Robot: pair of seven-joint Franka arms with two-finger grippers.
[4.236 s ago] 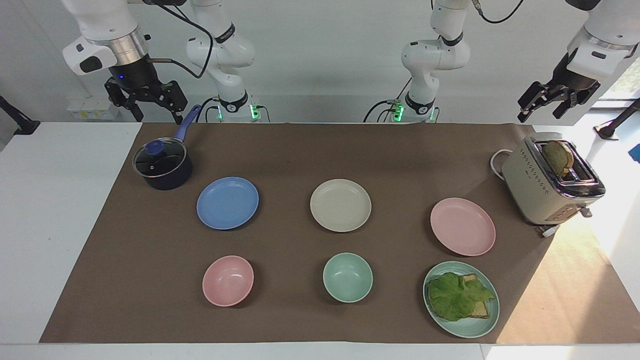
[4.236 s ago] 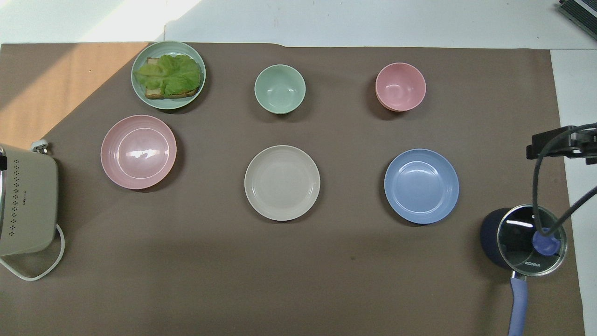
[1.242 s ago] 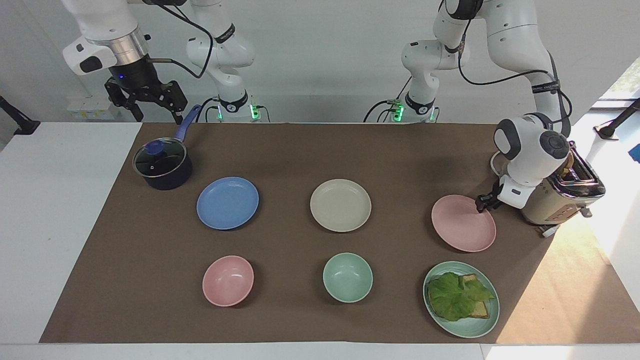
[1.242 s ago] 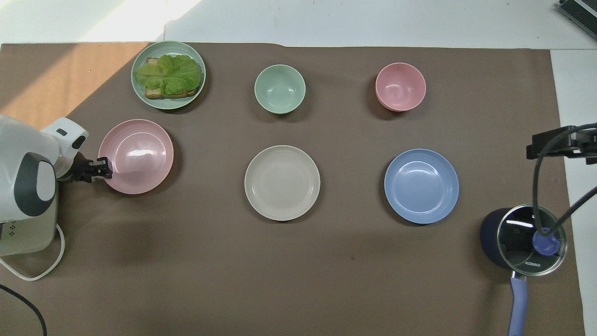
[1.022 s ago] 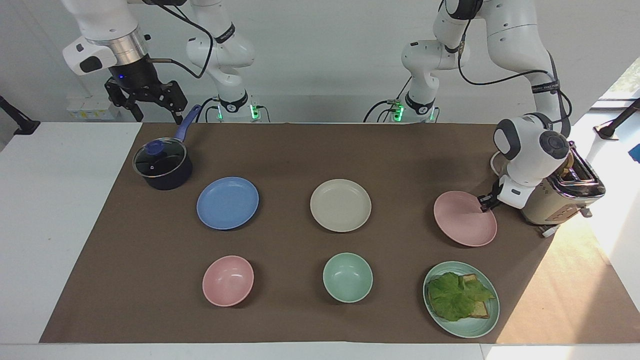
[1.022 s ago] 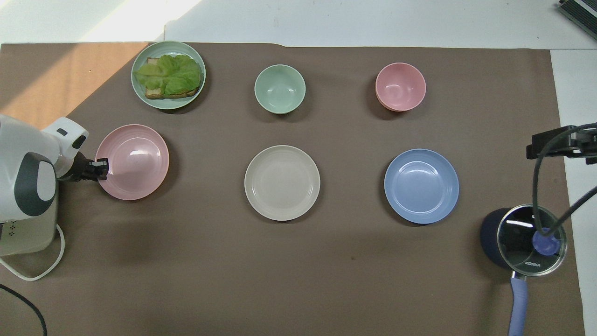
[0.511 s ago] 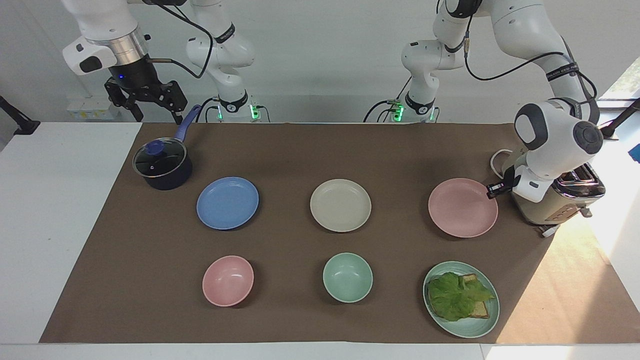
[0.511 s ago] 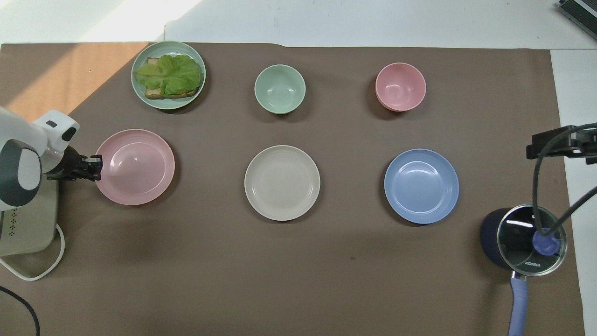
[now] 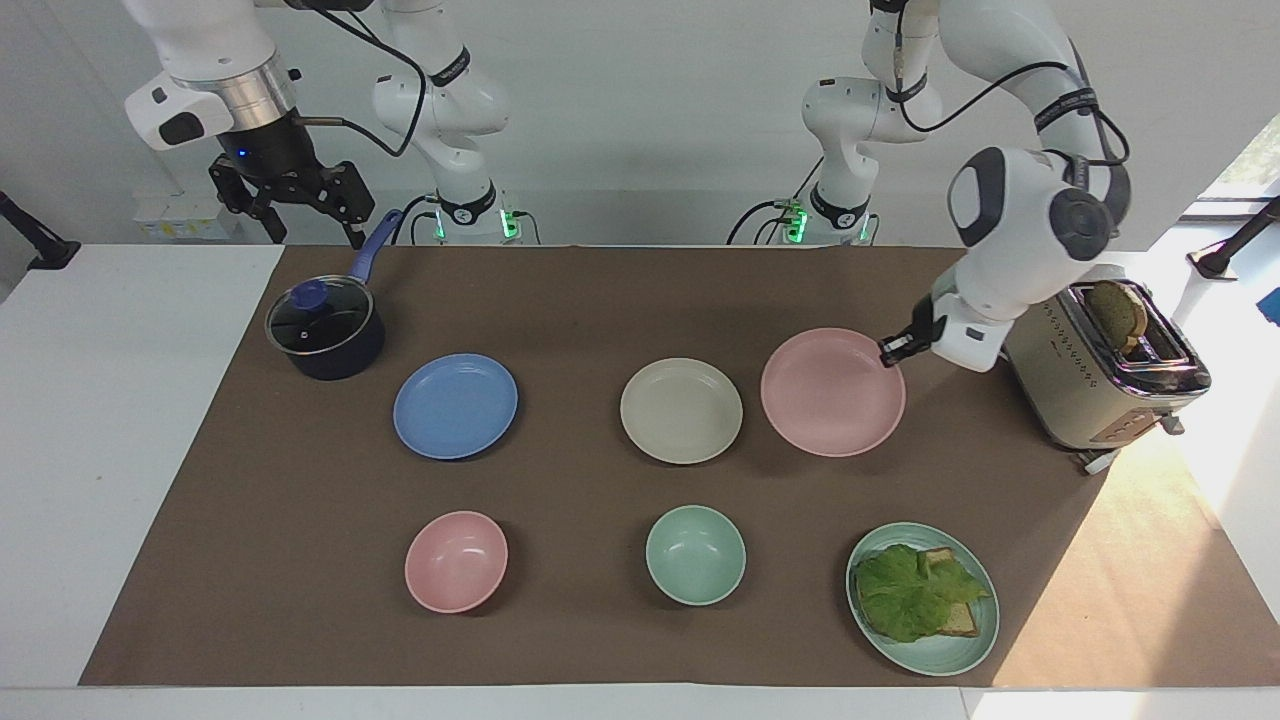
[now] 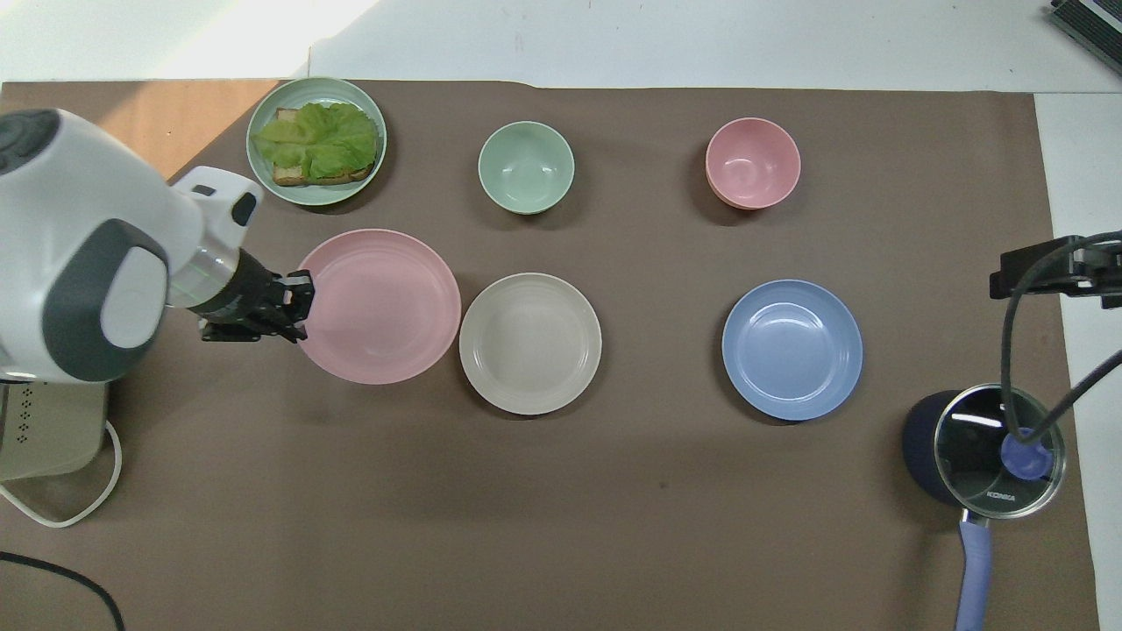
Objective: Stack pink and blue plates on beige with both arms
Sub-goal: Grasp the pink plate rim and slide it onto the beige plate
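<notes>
My left gripper (image 9: 890,352) (image 10: 302,307) is shut on the rim of the pink plate (image 9: 832,392) (image 10: 381,307) and carries it in the air over the mat, right beside the beige plate (image 9: 681,411) (image 10: 530,343). The beige plate lies at the mat's middle. The blue plate (image 9: 455,406) (image 10: 792,349) lies flat toward the right arm's end. My right gripper (image 9: 290,205) hangs open above the pot, and the right arm waits.
A dark blue pot with a glass lid (image 9: 325,330) (image 10: 986,447) stands near the right arm. The toaster (image 9: 1105,365) (image 10: 48,421) stands at the left arm's end. A pink bowl (image 9: 456,561), a green bowl (image 9: 695,554) and a green plate with lettuce toast (image 9: 922,597) lie farthest from the robots.
My left gripper has lifted the pink plate off the mat and carried it sideways from beside the toaster toward the beige plate. The right arm has not moved.
</notes>
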